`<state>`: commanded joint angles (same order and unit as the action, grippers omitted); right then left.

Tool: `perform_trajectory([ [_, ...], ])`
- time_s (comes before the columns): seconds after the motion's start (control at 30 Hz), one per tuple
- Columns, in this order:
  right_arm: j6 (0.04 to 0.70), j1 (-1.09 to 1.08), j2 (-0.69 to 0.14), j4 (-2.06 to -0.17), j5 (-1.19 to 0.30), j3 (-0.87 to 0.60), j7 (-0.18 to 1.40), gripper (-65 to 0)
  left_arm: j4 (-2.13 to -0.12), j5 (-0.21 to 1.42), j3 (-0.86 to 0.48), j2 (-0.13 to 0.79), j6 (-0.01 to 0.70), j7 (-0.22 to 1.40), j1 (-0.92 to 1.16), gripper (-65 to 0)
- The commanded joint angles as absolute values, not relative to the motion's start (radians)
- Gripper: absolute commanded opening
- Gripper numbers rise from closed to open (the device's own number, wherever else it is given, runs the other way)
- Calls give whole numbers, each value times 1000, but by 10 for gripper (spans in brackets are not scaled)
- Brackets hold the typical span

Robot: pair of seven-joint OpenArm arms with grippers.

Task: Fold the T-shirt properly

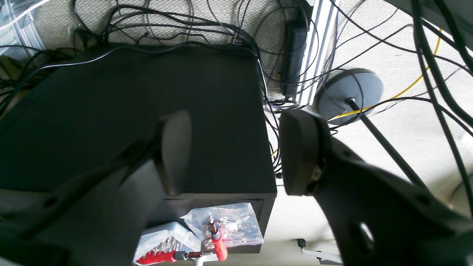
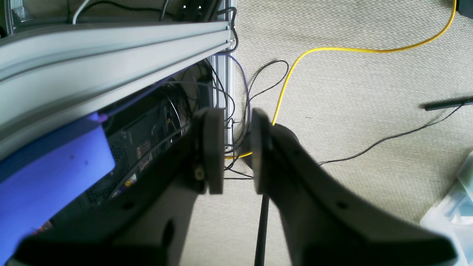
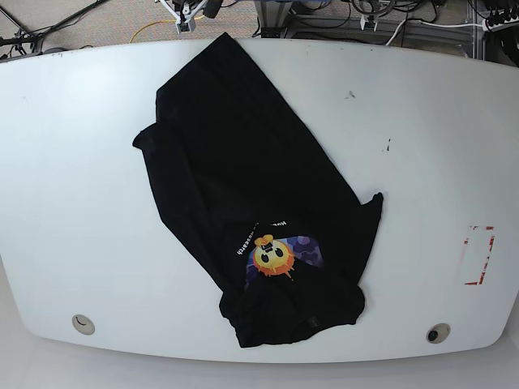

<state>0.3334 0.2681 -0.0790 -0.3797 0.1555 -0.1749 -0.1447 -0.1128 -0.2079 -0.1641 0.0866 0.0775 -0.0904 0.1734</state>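
One T-shirt point(image 3: 243, 178) on table point(image 3: 422, 146); one printed sun face point(image 3: 272, 256)

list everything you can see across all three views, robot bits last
T-shirt: one, black with a sun-face print, lying crumpled diagonally on the table
table: one, white, filling the base view
red-marked patch: one, at the table's right edge
black case: one, on the floor under the left wrist camera
bag of parts: one, clear plastic, in front of the case
yellow cable: one, across the beige carpet
round stand base: one, grey, on the carpet
left gripper: one, black, open, holding nothing
right gripper: one, black, slightly open, holding nothing
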Motion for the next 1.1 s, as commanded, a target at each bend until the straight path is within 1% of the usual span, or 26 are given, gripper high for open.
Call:
perform_trajectory([
  [0.03,341,211,-70,-332,165,-171,-159,-533,-53,-223,-162,85,82,-54,104,-300],
  [0.73,341,200,-58,-331,163,-173,-159,-534,-53,-217,-162,85,82,-58,105,-303],
  [0.83,341,220,-58,-337,160,-177,-159,-534,-53,-216,-163,85,82,-93,110,-304],
  [0.93,341,255,-56,-410,159,-177,-159,-534,-53,-216,-165,85,82,-145,124,-304],
  [1.1,340,355,-38,-595,157,-177,-153,-534,-53,-216,-165,85,81,-185,140,-304],
])
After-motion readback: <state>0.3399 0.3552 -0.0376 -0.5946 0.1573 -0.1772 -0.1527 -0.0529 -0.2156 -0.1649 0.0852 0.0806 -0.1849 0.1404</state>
